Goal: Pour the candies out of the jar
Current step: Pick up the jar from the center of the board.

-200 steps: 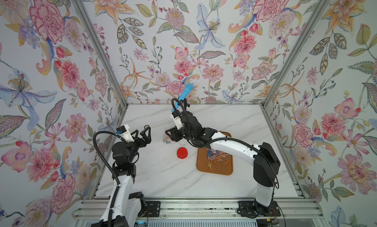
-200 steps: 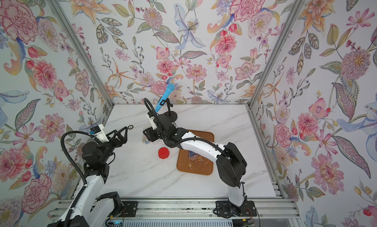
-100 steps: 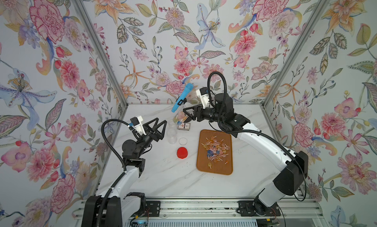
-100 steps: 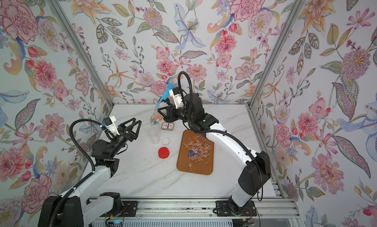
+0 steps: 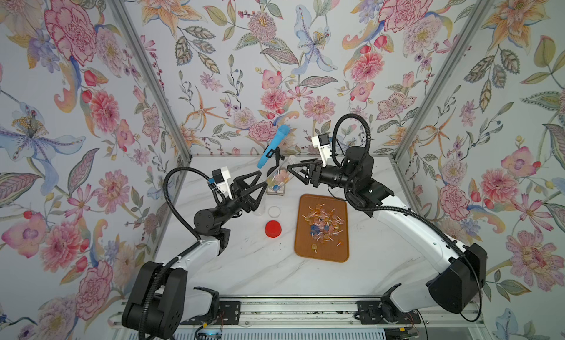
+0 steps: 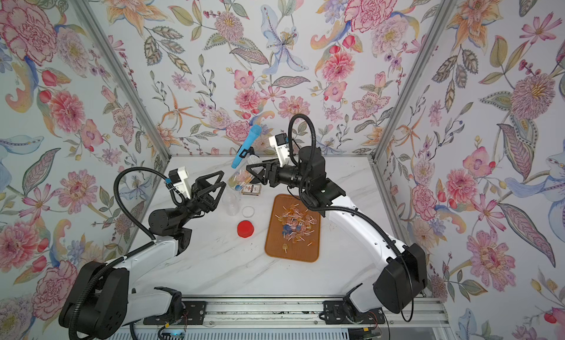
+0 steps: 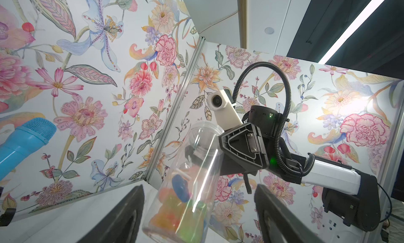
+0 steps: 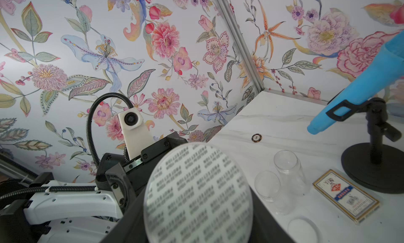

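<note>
My right gripper [image 5: 292,171] is clamped on the jar [image 5: 279,178], holding it tilted in the air by its upper end, near the microphone [image 5: 273,150] at the back of the table [image 5: 260,271].

In the right wrist view the jar's end fills the gap between my fingers as a pale round disc [image 8: 199,193]. Its print is too blurred to read, and it hides my own pads. I cannot tell whether the mouth is capped or open.

My left gripper [image 7: 199,187] stands wide, with one finger [image 7: 122,215] on each side of the jar's lower part. There is a gap on both sides as far as that view shows. The jar's bottom is cut off by the frame edge.

The jar [image 7: 185,176] is clear plastic and empty in its upper half. The candies [image 7: 170,211] have slid to the low end in a smear of orange, yellow, pink and green. Only one blue head and a pale stick are distinct.

More candies [image 5: 322,225] lie scattered on the brown tray [image 5: 321,257], well apart from the jar.

In both top views the jar overlaps the card box [image 6: 251,189] on the table below it. My left fingers cover part of an empty jar [image 6: 230,204]. A clear lid [image 6: 248,211] sits just beside it, with a red lid [image 6: 245,229] nearer me.
</note>
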